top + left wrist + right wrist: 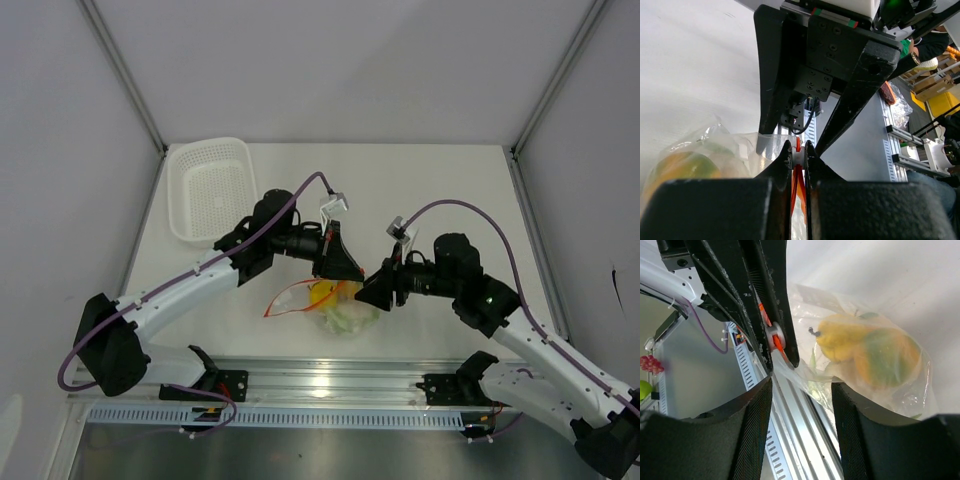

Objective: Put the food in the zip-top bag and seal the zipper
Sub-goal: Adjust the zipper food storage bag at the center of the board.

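The left gripper is clenched on the orange-red zipper of the zip-top bag. The bag hangs from it over the table, well apart from the white mesh basket, to the basket's right and nearer the arm bases. Yellow and yellow-green toy food shows inside the clear pouch, while the right gripper, farther right of the basket, stands released, its fingers half open and gripping nothing.
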You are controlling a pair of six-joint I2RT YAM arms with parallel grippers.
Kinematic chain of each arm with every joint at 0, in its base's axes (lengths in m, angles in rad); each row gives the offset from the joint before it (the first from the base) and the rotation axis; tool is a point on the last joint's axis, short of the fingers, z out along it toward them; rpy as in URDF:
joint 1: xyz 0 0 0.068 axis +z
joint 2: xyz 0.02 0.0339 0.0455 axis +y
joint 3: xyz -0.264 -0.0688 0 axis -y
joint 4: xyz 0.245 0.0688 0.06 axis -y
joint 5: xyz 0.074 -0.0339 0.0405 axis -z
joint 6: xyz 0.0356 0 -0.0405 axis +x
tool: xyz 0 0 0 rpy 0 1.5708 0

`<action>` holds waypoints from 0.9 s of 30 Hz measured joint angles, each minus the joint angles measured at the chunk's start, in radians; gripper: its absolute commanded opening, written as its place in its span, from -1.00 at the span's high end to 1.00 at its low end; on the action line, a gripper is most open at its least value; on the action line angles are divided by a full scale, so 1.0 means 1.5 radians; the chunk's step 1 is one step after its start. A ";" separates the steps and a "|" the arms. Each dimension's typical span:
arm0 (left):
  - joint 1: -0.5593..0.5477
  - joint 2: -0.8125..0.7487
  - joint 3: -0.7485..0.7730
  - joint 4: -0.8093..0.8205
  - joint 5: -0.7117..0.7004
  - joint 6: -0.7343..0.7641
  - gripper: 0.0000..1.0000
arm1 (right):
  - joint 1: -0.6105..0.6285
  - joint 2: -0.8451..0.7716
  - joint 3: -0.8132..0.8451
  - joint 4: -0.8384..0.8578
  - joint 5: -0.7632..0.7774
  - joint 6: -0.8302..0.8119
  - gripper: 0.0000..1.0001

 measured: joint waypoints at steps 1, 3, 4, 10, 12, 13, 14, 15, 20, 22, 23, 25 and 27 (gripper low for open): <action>0.000 0.000 0.000 0.001 0.001 -0.001 0.99 | 0.000 0.004 0.000 0.000 0.002 -0.002 -0.07; 0.001 0.000 0.000 0.002 0.002 -0.001 0.99 | 0.000 0.004 0.000 -0.001 0.006 -0.006 -0.07; 0.001 0.000 0.000 0.002 0.003 -0.001 0.99 | 0.000 0.003 0.002 -0.005 0.011 -0.009 -0.07; 0.004 0.000 0.000 0.002 0.008 -0.001 0.99 | -0.010 -0.009 0.022 -0.054 0.056 -0.023 -0.17; 0.005 0.000 0.000 0.002 0.012 -0.001 0.99 | -0.011 -0.010 0.030 -0.067 0.068 -0.030 -0.32; 0.005 0.000 0.000 0.002 0.014 -0.001 0.99 | -0.011 -0.010 0.031 -0.070 0.072 -0.033 -0.34; 0.005 0.000 0.000 0.002 0.015 -0.001 0.99 | -0.012 -0.010 0.032 -0.072 0.075 -0.035 -0.36; 0.005 0.000 0.000 0.002 0.016 -0.001 0.99 | -0.012 -0.010 0.032 -0.075 0.075 -0.037 -0.37; 0.005 0.000 0.000 0.002 0.027 -0.001 0.99 | -0.012 0.005 0.032 -0.063 0.061 -0.044 -0.41; 0.005 0.000 0.000 0.002 0.032 -0.001 0.99 | -0.012 0.018 0.032 -0.051 0.053 -0.049 -0.41; 0.005 0.000 0.000 0.002 0.034 -0.001 0.99 | -0.012 0.024 0.032 -0.045 0.048 -0.052 -0.41; 0.005 0.000 0.000 0.002 0.037 -0.001 0.99 | -0.012 0.035 0.032 -0.030 0.035 -0.054 -0.41; 0.005 0.000 0.000 0.004 0.045 -0.001 0.99 | -0.011 0.040 0.031 -0.019 0.022 -0.056 -0.34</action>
